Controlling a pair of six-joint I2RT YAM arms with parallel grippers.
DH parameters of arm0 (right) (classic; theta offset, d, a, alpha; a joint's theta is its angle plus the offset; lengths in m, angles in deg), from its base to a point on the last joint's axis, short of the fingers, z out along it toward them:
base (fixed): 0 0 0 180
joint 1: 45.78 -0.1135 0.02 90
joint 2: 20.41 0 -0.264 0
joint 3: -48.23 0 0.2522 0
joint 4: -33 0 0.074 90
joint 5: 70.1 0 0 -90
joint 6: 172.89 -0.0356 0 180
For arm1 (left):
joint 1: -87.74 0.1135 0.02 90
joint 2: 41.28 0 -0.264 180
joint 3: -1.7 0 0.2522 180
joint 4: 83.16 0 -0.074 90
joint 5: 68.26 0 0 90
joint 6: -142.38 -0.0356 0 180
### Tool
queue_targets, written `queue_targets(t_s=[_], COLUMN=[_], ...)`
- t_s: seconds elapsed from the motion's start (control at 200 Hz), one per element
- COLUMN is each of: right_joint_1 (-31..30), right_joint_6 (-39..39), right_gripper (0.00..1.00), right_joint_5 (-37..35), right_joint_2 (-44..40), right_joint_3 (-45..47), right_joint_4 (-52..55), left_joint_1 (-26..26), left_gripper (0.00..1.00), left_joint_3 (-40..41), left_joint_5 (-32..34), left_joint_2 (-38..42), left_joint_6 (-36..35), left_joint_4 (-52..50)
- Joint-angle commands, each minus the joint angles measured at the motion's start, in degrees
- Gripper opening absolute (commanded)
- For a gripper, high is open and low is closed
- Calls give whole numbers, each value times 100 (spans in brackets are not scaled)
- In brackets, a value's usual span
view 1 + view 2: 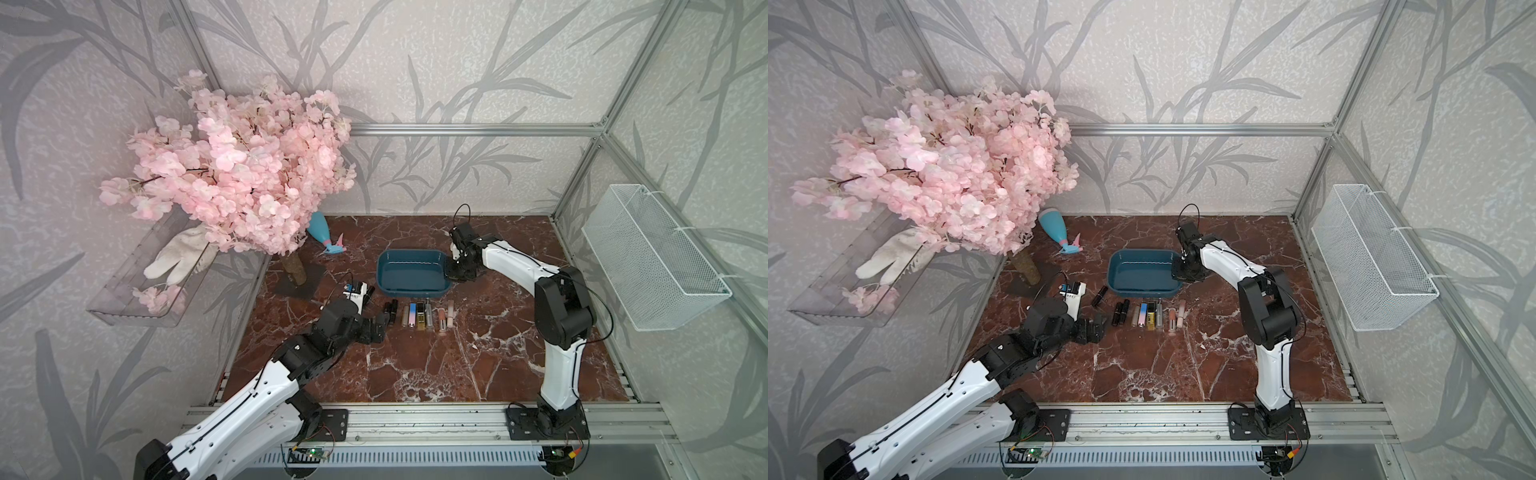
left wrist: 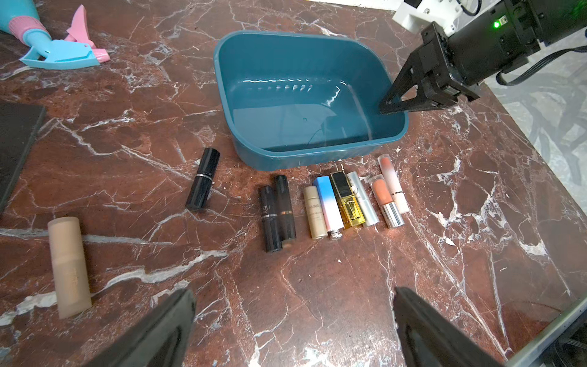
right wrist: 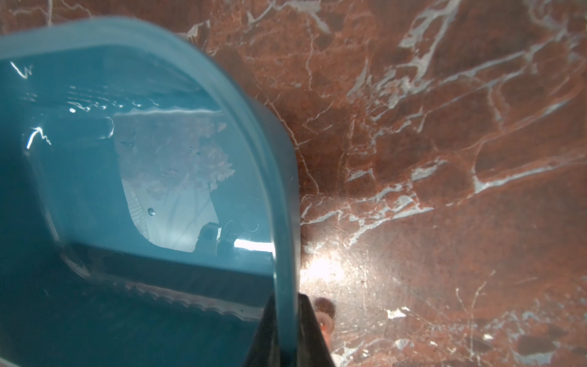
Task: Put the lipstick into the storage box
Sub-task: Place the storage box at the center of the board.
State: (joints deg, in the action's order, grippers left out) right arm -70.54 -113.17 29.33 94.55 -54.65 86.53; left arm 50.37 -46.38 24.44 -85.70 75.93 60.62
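The teal storage box (image 1: pixel 411 252) (image 1: pixel 1142 252) (image 2: pixel 317 155) sits mid-table, and its inside shows only reflections. My right gripper (image 3: pixel 287 305) (image 1: pixel 455 272) (image 2: pixel 389 108) is shut on the box's right rim (image 3: pixel 254 127), one finger inside the wall and one outside. Several lipsticks (image 1: pixel 419 318) (image 1: pixel 1150 316) (image 2: pixel 333 203) lie in a row just in front of the box. A lone black lipstick (image 2: pixel 203 179) (image 1: pixel 1098 296) lies left of the row, and a beige tube (image 2: pixel 68 267) lies further left. My left gripper (image 2: pixel 293 295) (image 1: pixel 376 328) (image 1: pixel 1096 326) hovers open near the row's left end, holding nothing.
A teal and pink spray bottle (image 1: pixel 326 237) (image 2: pixel 47 47) lies behind the box on the left. A pink blossom tree (image 1: pixel 232 174) on a dark slab (image 1: pixel 299 280) overhangs the back left. A white wire basket (image 1: pixel 652 257) hangs on the right wall, and a clear tray (image 1: pixel 124 299) on the left wall.
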Motion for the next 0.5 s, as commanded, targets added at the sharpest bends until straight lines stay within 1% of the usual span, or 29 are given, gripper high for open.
queue_targets(t_s=[0.0,0.39,0.435,0.495], right_joint_1=[-21,-20,-21,-18], right_joint_6=[114,181,181,198], right_gripper=[0,0,8,11], right_joint_5=[-64,-115,-149,-169], right_joint_2=[40,-17,-38,-44], right_joint_3=[94,279,290,299], right_joint_4=[75,95,101,114], left_joint_1=[43,111,124,129], left_gripper=[100,100,100,100], left_joint_3=[49,84,84,83], left_joint_5=[18,-21,-18,-35], left_joint_2=[73,21,21,22], left_joint_6=[-51,-35,-35,-35], left_joint_4=[-43,4,13,5])
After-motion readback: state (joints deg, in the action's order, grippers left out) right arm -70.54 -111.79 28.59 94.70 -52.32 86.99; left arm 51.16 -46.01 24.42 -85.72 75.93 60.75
